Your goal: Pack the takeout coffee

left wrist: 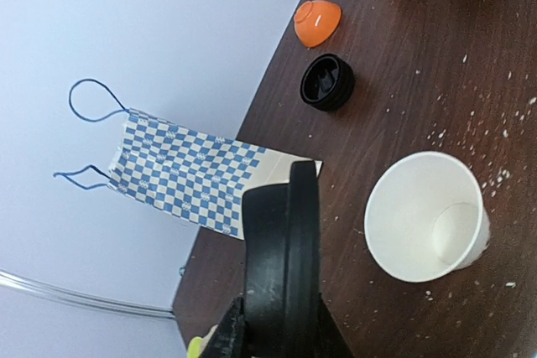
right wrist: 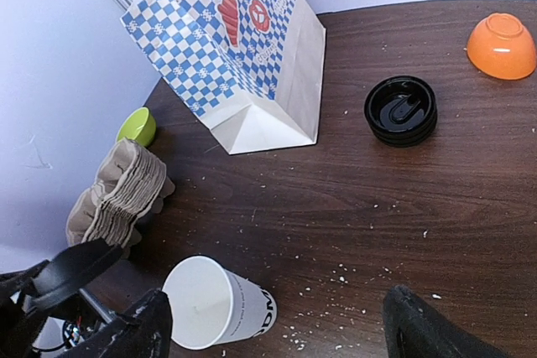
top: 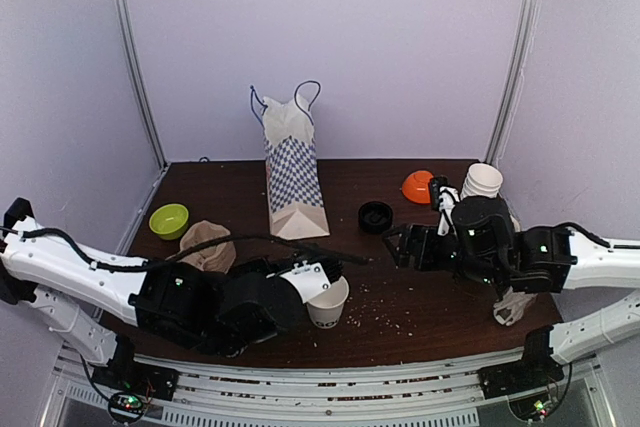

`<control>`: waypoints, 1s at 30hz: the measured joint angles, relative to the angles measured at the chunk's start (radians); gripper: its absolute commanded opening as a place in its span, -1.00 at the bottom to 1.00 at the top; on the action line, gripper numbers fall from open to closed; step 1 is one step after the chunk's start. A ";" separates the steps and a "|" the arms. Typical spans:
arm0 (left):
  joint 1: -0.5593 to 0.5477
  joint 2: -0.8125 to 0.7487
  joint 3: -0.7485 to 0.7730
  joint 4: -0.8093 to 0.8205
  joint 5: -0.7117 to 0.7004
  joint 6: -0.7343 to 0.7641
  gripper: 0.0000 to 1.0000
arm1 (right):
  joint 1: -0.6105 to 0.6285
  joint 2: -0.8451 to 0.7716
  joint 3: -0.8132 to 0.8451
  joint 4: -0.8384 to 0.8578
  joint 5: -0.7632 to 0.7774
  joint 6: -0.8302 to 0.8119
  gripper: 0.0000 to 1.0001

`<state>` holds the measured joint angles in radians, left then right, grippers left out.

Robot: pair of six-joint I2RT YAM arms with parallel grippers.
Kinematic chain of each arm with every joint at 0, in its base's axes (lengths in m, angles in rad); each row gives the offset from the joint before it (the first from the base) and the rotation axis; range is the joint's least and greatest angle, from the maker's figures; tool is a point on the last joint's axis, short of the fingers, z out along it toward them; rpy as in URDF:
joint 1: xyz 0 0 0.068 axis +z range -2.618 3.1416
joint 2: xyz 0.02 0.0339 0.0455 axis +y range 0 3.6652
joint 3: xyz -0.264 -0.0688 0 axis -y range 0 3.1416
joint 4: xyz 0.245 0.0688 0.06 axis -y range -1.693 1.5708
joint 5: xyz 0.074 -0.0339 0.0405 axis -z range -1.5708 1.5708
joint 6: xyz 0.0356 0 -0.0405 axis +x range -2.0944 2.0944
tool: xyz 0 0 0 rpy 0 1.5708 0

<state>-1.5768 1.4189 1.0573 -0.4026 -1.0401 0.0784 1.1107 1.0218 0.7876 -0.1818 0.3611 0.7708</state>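
- Pale lilac walls (top: pixel 400 47) close in a dark brown tabletop (top: pixel 420 302) dotted with white specks (right wrist: pixel 348 274).
- At the back, in the middle, stands a blue-checked paper bag (top: pixel 293 172) with its cord handles up.
- The cup (top: pixel 328 302) is white with black print low on its side. It sits near the front edge, in front of the bag, with its mouth open and no lid on.
- The black lid (top: pixel 375 216) lies alone on the tabletop, just right of the bag's foot and well apart from the cup.
- The left fingers (left wrist: pixel 285 257) stand slightly apart, most likely with something between them. The cup is just beside their tip, not in their grip.
- The 2 right fingers (right wrist: pixel 419 324) stand spread wide and hold nothing. They hang above the bare wood to the right of the lid.
- A green bowl (top: pixel 168 219) sits at the left edge, with a pile of brown pulp carriers (top: pixel 207 245) near it.
- An orange bowl (top: pixel 417 185) lies mouth down at the back right, and a stack of lidless paper cups (top: pixel 482 180) rises just beside it.
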 measured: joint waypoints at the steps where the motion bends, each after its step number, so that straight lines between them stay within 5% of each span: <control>1: -0.004 0.000 -0.024 0.023 -0.015 0.030 -1.00 | -0.012 0.000 0.000 0.003 -0.010 0.000 0.77; 11: -0.070 -0.036 -0.241 0.482 -0.190 0.473 -1.00 | -0.149 0.010 0.008 0.153 -0.500 0.126 0.78; 15: -0.082 -0.031 -0.323 0.818 -0.224 0.780 -1.00 | -0.165 0.086 0.070 0.192 -0.651 0.190 0.78; 22: -0.092 0.160 -0.390 1.667 -0.200 1.530 -1.00 | -0.166 0.142 0.163 0.209 -0.769 0.236 0.73; 30: -0.098 0.255 -0.389 1.910 -0.145 1.874 -1.00 | -0.168 0.219 0.176 0.278 -0.874 0.312 0.71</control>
<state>-1.6749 1.6737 0.6678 1.5070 -1.1854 1.9522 0.9424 1.2404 0.9634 0.0959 -0.5133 1.0824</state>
